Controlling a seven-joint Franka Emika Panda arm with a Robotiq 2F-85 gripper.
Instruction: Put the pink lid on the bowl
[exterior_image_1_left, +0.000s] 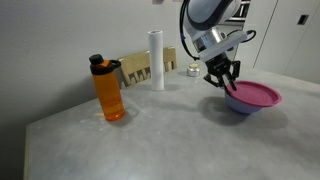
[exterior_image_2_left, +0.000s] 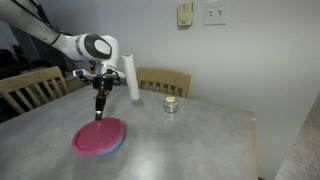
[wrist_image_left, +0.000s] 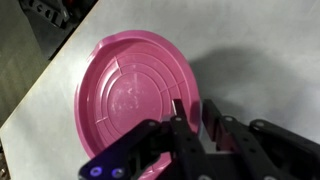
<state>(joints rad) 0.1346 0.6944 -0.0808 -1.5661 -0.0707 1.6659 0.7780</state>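
The pink lid (exterior_image_1_left: 255, 95) lies flat on top of the periwinkle-blue bowl (exterior_image_1_left: 240, 106) on the grey table. It shows in both exterior views, as does the bowl's rim peeking out under the lid (exterior_image_2_left: 98, 135) at its near edge (exterior_image_2_left: 112, 149). My gripper (exterior_image_1_left: 222, 82) points down at a slant at the lid's edge (exterior_image_2_left: 100, 108). In the wrist view the lid (wrist_image_left: 130, 90) fills the left side, and my narrow-set fingers (wrist_image_left: 192, 108) straddle its rim, one over the pink and one over the table. The bowl is hidden there.
An orange bottle (exterior_image_1_left: 109, 90) stands apart on the table. A white upright cylinder (exterior_image_2_left: 131, 75) and a small round tin (exterior_image_2_left: 171, 104) stand near the far edge. Wooden chairs (exterior_image_2_left: 165, 80) stand behind the table.
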